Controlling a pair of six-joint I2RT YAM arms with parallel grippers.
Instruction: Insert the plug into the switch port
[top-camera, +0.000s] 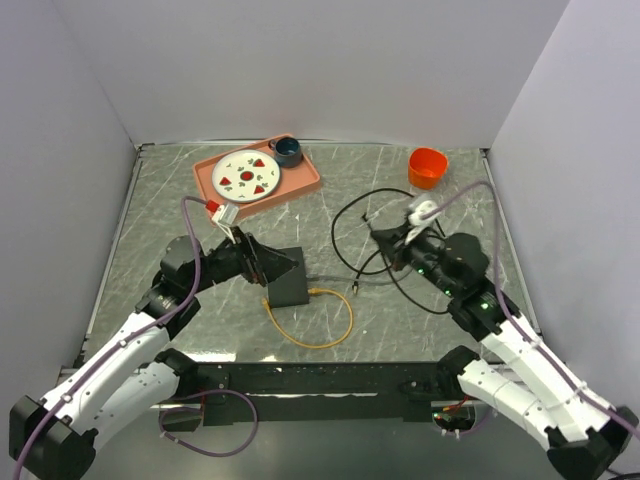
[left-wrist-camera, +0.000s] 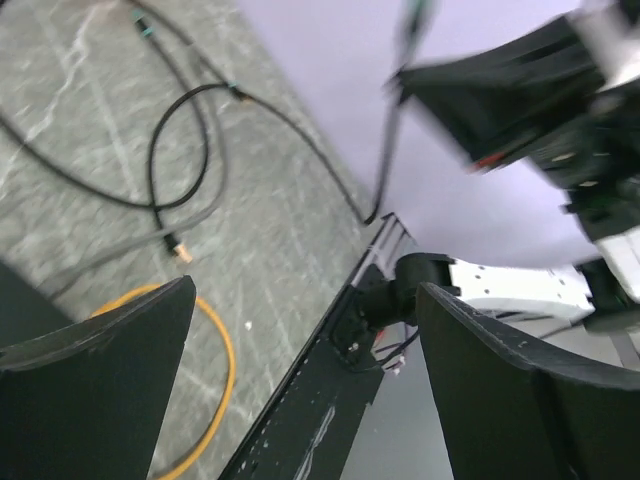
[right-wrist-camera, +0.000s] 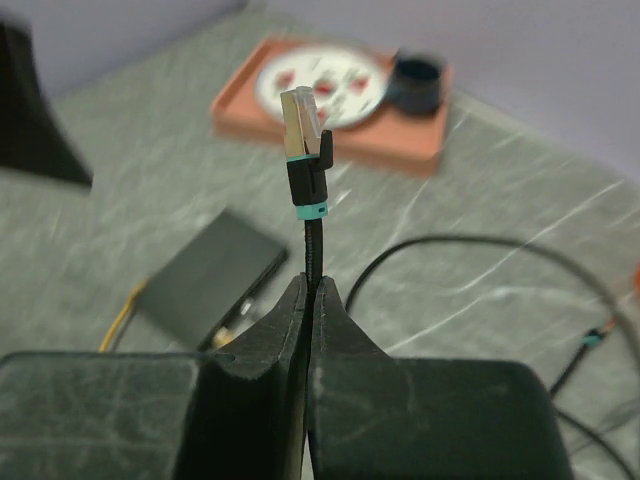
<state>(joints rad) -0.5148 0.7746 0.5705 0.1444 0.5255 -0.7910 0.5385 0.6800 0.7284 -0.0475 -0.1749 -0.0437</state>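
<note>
The switch is a flat black box on the table's middle left; it also shows in the right wrist view. A yellow cable is plugged into its right side. My right gripper is shut on a black cable just below its clear plug with a teal band, and the plug stands up above the fingertips. In the top view this gripper hangs right of the switch, well apart from it. My left gripper is open and empty at the switch's far left corner; its fingers hold nothing.
A pink tray with a plate and a dark cup lies at the back left. An orange cup stands at the back right. Black cable loops lie between the arms, with a loose plug end near the switch.
</note>
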